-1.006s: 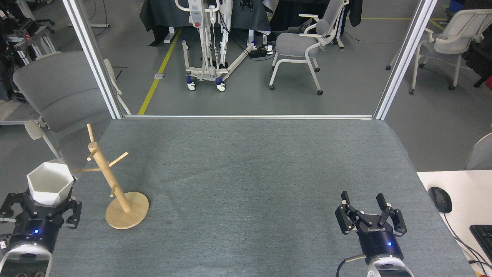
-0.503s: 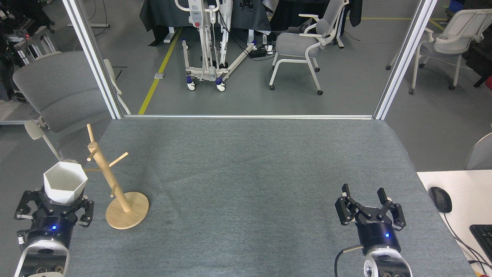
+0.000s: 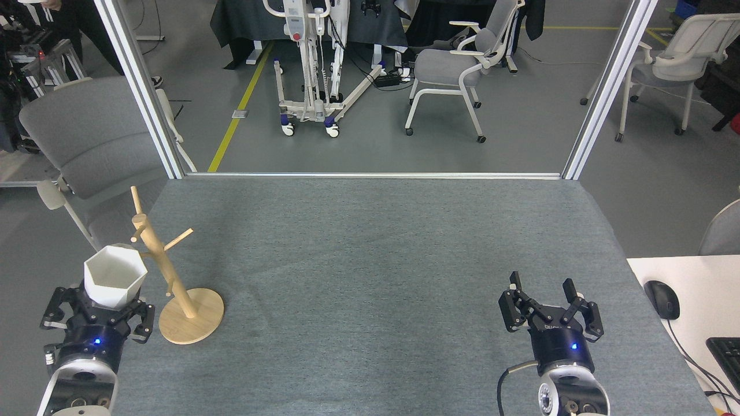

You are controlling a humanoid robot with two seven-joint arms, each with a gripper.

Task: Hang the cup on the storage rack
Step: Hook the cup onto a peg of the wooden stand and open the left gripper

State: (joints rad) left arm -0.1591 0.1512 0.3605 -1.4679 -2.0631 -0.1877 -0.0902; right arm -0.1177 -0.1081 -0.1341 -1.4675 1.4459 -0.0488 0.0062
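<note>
A white hexagonal cup [image 3: 114,276] stands upright, mouth up, in my left gripper [image 3: 110,300], which is shut on its lower part at the table's near left. The cup's right edge is right beside the post of the wooden storage rack [image 3: 167,277] and hides one of the left pegs; I cannot tell whether they touch. The rack leans to the upper left on its round disc base [image 3: 196,320]. The cup's handle is hidden. At the near right my right gripper [image 3: 543,294] is open and holds nothing.
The grey cloth table [image 3: 370,260] ends at a metal frame [image 3: 370,174] at the back. A grey chair [image 3: 87,144] stands past the left edge. A white desk with a mouse [image 3: 662,299] and a keyboard [image 3: 728,352] adjoins the right side.
My left gripper has carried the cup rightward and forward until it sits close beside the rack's post. The right gripper has shifted slightly left and up, still open.
</note>
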